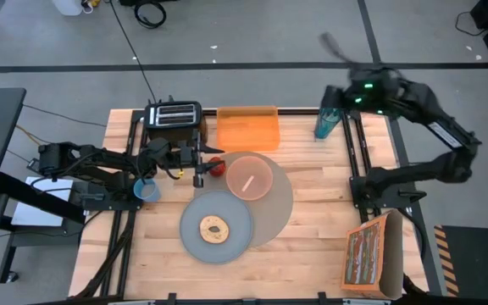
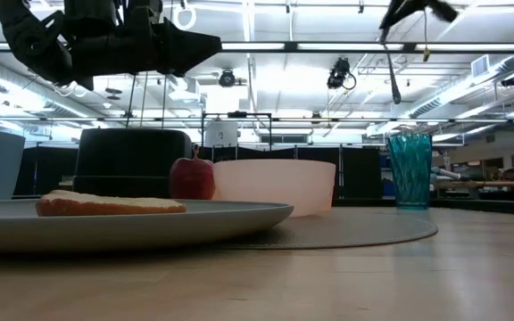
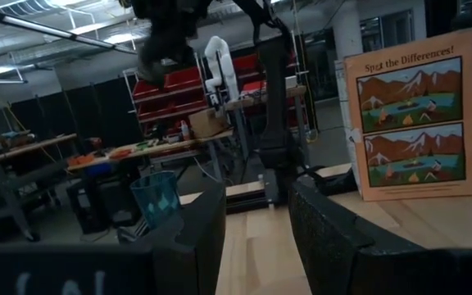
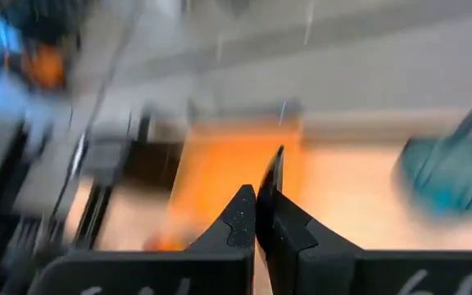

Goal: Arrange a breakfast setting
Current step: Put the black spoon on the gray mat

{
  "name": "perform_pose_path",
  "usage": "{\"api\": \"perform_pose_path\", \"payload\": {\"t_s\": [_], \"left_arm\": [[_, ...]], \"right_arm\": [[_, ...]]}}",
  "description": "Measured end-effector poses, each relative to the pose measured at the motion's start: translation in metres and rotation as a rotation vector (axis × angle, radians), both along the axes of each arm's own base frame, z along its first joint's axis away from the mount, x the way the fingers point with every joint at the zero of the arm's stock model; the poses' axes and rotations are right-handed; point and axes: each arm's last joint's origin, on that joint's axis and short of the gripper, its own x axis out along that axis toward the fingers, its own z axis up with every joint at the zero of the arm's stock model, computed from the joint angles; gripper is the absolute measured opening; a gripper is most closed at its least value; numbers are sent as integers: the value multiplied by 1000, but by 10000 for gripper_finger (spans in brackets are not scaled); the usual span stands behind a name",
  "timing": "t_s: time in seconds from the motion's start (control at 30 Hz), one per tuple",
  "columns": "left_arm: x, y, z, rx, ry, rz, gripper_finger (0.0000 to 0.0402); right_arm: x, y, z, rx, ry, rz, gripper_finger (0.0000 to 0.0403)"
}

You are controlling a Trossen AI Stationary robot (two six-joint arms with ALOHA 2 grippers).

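The round grey mat [image 1: 278, 203] lies mid-table. The translucent pink bowl [image 1: 249, 176] stands on it. The blue-grey plate [image 1: 217, 226] with the bagel [image 1: 215, 227] overlaps the mat's near left edge. The red apple [image 1: 217, 166] rests on the table left of the bowl, and the small blue cup [image 1: 148, 191] stands farther left. My left gripper [image 1: 200, 166] is open and empty, raised just left of the apple. My right gripper [image 1: 352, 66] is raised high over the far right corner, shut on a thin dark utensil, apparently the spoon [image 2: 392, 67]. My right gripper pinches the thin spoon between its two fingertips; a narrow sliver of it [image 4: 278, 164] stands out from between them. In the low view the spoon hangs down below the gripper [image 2: 409, 11], lifted far clear of the table. Which end is held I cannot tell.
A black toaster [image 1: 174, 114] and an orange container [image 1: 247, 127] stand at the far edge. A teal ribbed glass [image 1: 325, 123] is at the far right. A cereal box [image 1: 371, 254] stands at the near right. Bare wood lies between the mat and the box.
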Motion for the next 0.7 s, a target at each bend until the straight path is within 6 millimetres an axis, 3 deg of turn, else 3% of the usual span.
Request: {"api": "perform_pose_path", "payload": {"t_s": [0.13, 0.3, 0.43, 0.7], "left_arm": [[0, 1, -1, 5, 9, 4, 142], [1, -3, -5, -4, 56, -10, 142], [5, -21, -11, 32, 113, -80, 141], [4, -61, -21, 99, 247, -149, 141]], "right_arm": [[28, 9, -17, 256, 49, 109, 15], [64, 18, -53, 443, 298, 81, 15], [98, 18, -88, 604, 391, 115, 15], [137, 15, -175, 809, 516, -28, 15]]}}
